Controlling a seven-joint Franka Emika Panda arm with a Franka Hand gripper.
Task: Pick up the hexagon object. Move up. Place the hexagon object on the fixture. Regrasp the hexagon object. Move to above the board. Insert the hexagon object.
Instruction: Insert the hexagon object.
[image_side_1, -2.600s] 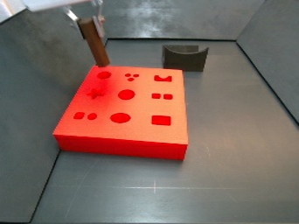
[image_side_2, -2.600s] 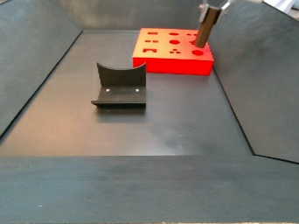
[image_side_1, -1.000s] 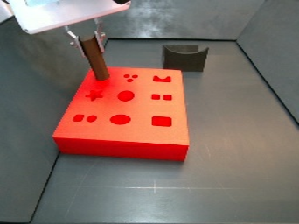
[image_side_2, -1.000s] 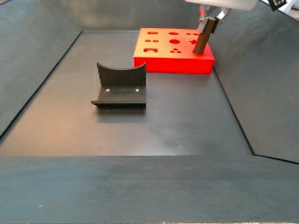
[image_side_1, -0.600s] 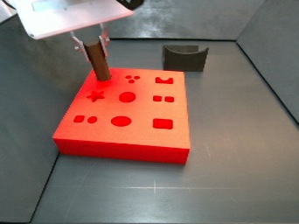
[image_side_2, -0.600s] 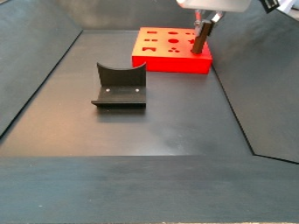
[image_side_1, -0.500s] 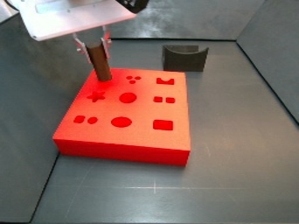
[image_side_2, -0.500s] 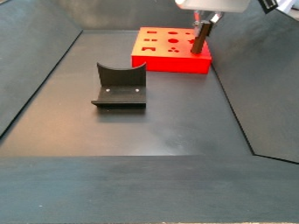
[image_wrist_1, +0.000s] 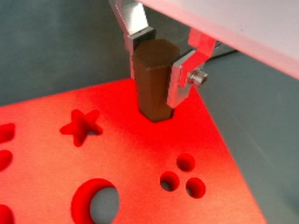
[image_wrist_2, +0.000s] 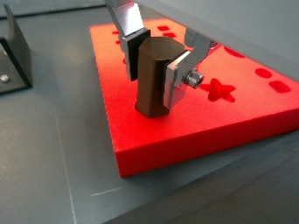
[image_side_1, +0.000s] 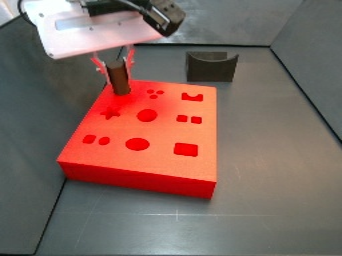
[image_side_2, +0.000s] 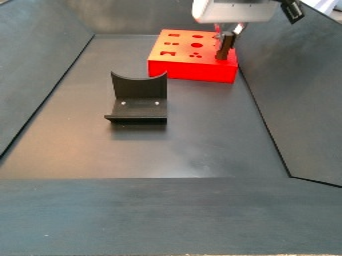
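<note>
The hexagon object (image_wrist_1: 153, 80), a brown prism, stands upright with my gripper (image_wrist_1: 159, 73) shut on its upper part. Its lower end meets the top of the red board (image_wrist_1: 128, 162) close to a corner, beside the star cutout (image_wrist_1: 79, 127). Both wrist views show the silver fingers (image_wrist_2: 179, 77) pressed flat on opposite faces of the hexagon object (image_wrist_2: 152, 80). In both side views the gripper (image_side_1: 118, 72) hangs low over a corner of the board (image_side_1: 154, 160), with the hexagon object (image_side_2: 227, 44) under it. The fixture (image_side_1: 211, 66) stands bare on the floor, apart from the board.
Dark sloping walls (image_side_2: 47, 80) ring the grey floor. The fixture (image_side_2: 135, 98) sits mid-floor, some way from the board (image_side_2: 187, 62). Circle, square and other cutouts (image_side_1: 138, 144) dot the board's top.
The gripper has come down with the hexagon object, whose lower end now meets the board by the star cutout. The board has shifted slightly.
</note>
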